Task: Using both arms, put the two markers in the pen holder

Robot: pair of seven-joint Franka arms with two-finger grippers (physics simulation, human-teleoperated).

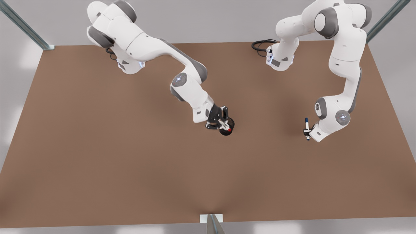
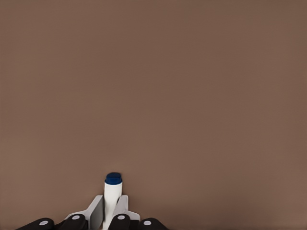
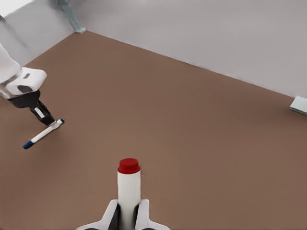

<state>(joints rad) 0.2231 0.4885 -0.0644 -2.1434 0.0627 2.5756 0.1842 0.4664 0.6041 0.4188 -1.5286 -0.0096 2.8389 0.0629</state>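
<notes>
I see right gripper [image 1: 220,123] at frame centre, fingers clamped on red marker [image 3: 129,189] above pen holder [image 1: 226,126]. Left gripper [image 1: 307,131] at right, pinching blue marker [image 1: 306,128] over table [image 1: 97,146].

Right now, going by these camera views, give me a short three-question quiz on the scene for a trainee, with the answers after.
1. True or false: the right hand grips the red-capped marker.
2. In the front view, which thing does that marker's red end overlap? A) the pen holder B) a tray C) a box
3. Fill in: the left hand grips the second marker, whose cap is ___.

Key: 1 true; 2 A; 3 blue.
</notes>
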